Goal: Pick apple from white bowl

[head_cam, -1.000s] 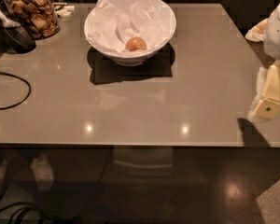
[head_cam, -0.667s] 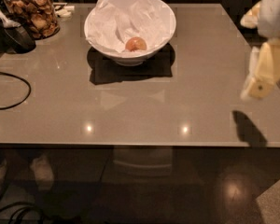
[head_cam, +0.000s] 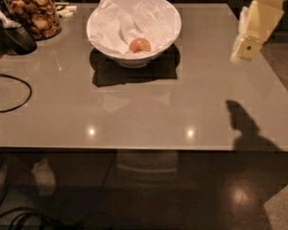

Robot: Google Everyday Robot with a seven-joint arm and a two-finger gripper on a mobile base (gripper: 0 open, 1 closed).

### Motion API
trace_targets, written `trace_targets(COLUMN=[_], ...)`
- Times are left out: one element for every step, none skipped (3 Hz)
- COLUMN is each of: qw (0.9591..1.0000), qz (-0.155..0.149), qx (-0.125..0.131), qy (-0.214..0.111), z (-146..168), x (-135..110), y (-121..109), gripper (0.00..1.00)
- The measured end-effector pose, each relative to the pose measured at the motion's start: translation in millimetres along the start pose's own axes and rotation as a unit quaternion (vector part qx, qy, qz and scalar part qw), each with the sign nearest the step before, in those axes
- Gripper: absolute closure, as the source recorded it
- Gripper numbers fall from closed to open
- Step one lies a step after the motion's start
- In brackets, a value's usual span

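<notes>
The white bowl (head_cam: 133, 27) stands at the back middle of the grey table (head_cam: 134, 109), lined with crumpled white paper. The small orange-pink apple (head_cam: 139, 45) lies inside it, toward the front. My gripper (head_cam: 244, 51) hangs above the table's right side, well to the right of the bowl and a little nearer than it, pointing down. It casts a shadow on the table's front right.
A glass jar of brown snacks (head_cam: 34, 11) stands at the back left, with a dark object and spoon (head_cam: 12, 30) beside it. A black cable (head_cam: 12, 92) loops over the left edge. The table's front edge runs across the lower middle.
My arm has risen and swung left, from the table's right edge toward the bowl. The bowl and apple have not moved.
</notes>
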State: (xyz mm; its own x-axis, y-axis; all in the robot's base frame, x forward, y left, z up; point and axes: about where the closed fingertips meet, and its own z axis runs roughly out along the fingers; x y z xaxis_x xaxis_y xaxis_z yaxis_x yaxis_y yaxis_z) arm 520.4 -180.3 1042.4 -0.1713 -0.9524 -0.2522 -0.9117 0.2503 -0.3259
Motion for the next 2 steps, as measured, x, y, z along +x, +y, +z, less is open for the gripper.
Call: trace_targets(qw=[0.9999, 0.9997], qz=[-0.006, -0.013], qx=[0.005, -0.002], qy=[-0.01, -0.02], z=[9, 27], x=[-12, -39], y=[-9, -31], gripper=[0.0, 0.0])
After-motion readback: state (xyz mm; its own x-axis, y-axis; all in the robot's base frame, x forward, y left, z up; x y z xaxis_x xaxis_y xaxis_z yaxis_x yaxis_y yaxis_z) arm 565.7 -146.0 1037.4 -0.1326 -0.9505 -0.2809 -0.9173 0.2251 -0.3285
